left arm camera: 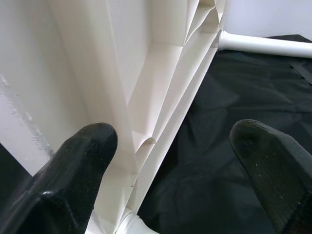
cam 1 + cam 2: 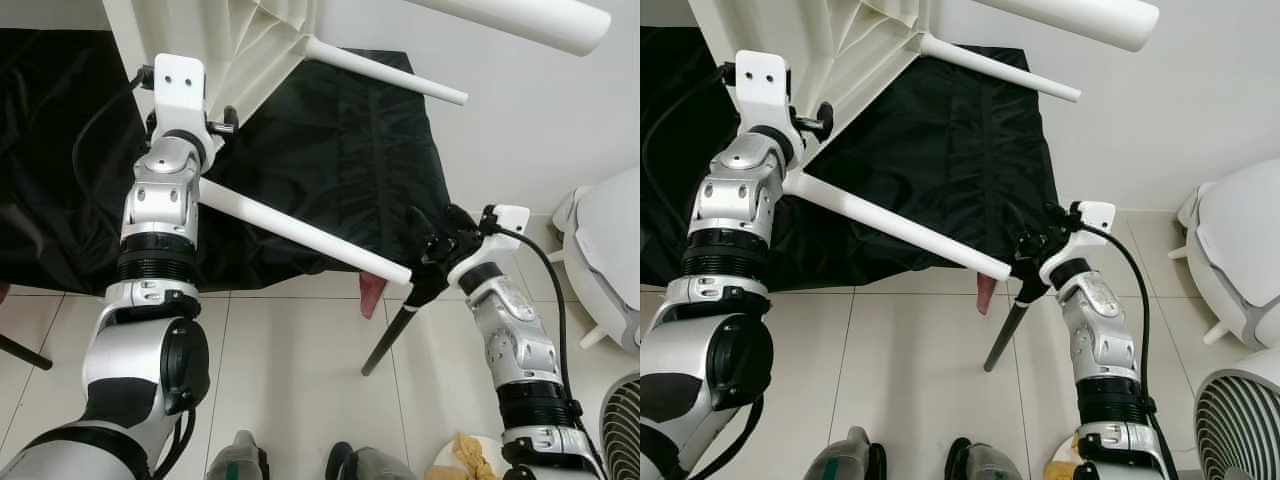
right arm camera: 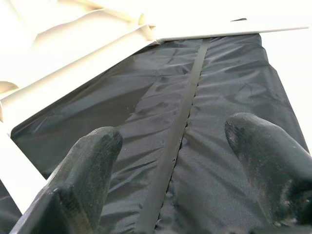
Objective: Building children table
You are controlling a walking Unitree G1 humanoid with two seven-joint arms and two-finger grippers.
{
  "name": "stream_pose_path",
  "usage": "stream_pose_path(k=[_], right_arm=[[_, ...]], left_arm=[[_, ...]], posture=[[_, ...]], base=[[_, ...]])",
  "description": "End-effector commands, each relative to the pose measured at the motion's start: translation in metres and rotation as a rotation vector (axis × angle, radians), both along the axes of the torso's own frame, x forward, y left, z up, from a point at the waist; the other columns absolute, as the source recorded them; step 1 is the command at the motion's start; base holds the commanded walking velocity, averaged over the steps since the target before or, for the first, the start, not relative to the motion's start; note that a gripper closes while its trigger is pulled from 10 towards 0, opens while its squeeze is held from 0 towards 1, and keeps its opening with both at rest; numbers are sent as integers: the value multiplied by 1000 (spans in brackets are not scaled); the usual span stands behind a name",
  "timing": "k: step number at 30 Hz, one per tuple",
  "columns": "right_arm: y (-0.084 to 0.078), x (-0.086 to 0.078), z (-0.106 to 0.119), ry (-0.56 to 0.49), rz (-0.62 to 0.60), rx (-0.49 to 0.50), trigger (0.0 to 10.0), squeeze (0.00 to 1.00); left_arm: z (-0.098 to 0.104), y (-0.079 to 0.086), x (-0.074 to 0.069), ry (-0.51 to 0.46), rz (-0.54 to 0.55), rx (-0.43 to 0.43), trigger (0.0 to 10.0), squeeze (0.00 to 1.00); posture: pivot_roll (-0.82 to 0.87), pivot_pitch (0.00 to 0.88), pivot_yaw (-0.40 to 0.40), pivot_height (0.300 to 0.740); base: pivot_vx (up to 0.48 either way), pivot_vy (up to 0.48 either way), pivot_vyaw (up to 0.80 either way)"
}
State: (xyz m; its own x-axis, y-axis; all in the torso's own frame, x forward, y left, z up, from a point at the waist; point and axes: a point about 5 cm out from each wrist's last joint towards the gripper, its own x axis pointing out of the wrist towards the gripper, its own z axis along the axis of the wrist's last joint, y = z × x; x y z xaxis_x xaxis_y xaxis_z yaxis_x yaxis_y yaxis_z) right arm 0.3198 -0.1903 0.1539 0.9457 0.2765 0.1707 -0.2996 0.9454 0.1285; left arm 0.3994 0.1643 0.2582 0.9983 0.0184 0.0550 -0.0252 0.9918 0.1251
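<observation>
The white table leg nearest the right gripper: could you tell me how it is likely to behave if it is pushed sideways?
The white table leg looks like a stiff, smooth round tube, so fingers might slide along it. Its far end is already seated in the ribbed table underside, so a push probably turns the whole table. The right gripper hangs open beside its free end.

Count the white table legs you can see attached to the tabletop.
3. One leg runs from beside the left pincer towards the right pincer; one juts from the tabletop above the black cloth; one at top right. A fourth may be hidden.
</observation>
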Motion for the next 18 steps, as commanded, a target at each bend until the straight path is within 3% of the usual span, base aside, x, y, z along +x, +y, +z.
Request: stream_pose_path(k=[1,18], right_arm=[[-4,1,0,-2,-17,11,10000,0],[-1,3,-3,3,-18,16,10000,0]], left_arm=[[-6,6,0,7,110,-1,10000,0],[-6,9,-1,10,117,10,10000,0]], posture=[[31,36,-27,740],[65,33,-29,740]], base=[[0,0,0],[0,0,0]])
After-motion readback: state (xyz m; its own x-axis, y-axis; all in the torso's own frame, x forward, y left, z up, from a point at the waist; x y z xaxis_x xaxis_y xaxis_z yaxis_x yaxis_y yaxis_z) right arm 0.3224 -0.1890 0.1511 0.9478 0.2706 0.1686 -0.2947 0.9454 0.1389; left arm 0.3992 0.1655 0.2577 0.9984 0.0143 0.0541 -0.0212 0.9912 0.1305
